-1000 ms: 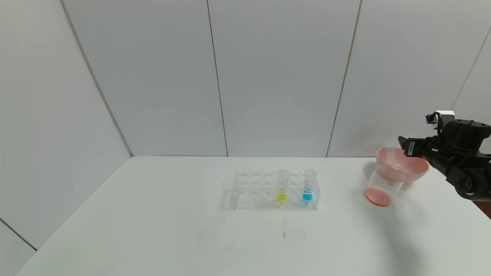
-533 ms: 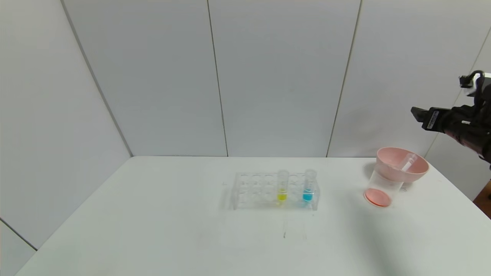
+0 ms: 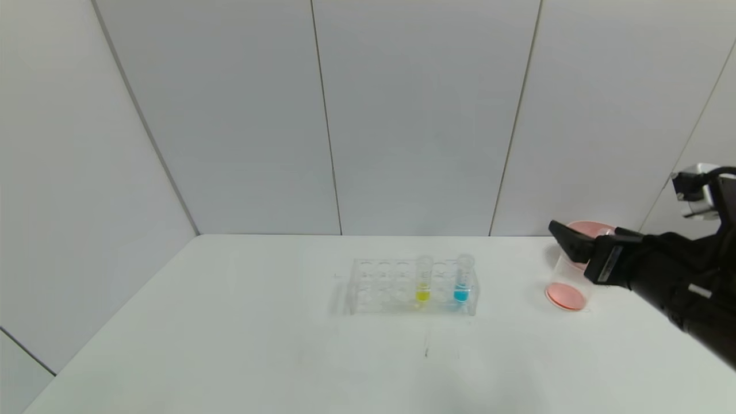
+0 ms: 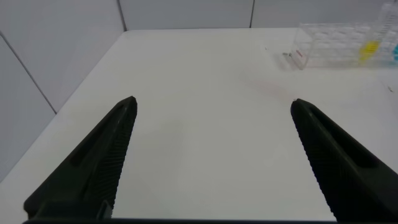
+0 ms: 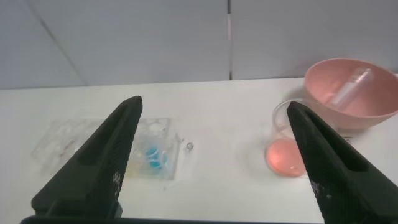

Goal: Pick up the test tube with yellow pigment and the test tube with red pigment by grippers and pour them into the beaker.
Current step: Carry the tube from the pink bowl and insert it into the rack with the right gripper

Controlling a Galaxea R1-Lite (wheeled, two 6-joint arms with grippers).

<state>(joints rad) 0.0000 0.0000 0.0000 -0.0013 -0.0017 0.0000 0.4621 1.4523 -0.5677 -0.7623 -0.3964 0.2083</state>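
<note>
The test tube with yellow pigment [image 3: 422, 282] stands upright in the clear rack [image 3: 379, 286] at the table's middle; it also shows in the left wrist view [image 4: 371, 50]. The beaker [image 3: 566, 287] stands to the right with red-orange liquid in its bottom [image 5: 287, 155]. No tube holding red liquid shows. A clear empty tube [image 5: 352, 86] lies in the pink bowl. My right gripper [image 3: 566, 241] hovers open and empty in front of the bowl, above the beaker; it also shows in the right wrist view [image 5: 212, 106]. My left gripper [image 4: 212, 102] is open and empty over the table's left part.
A tube with blue liquid [image 3: 462, 282] stands in the rack, right of the yellow one. The pink bowl [image 3: 581, 228] sits behind the beaker near the back right edge, partly hidden by my right gripper. White walls close the back and left.
My right gripper left the pink bowl and rose to the right, with the clear tube left lying in the bowl. It has now come down and left, in front of the bowl.
</note>
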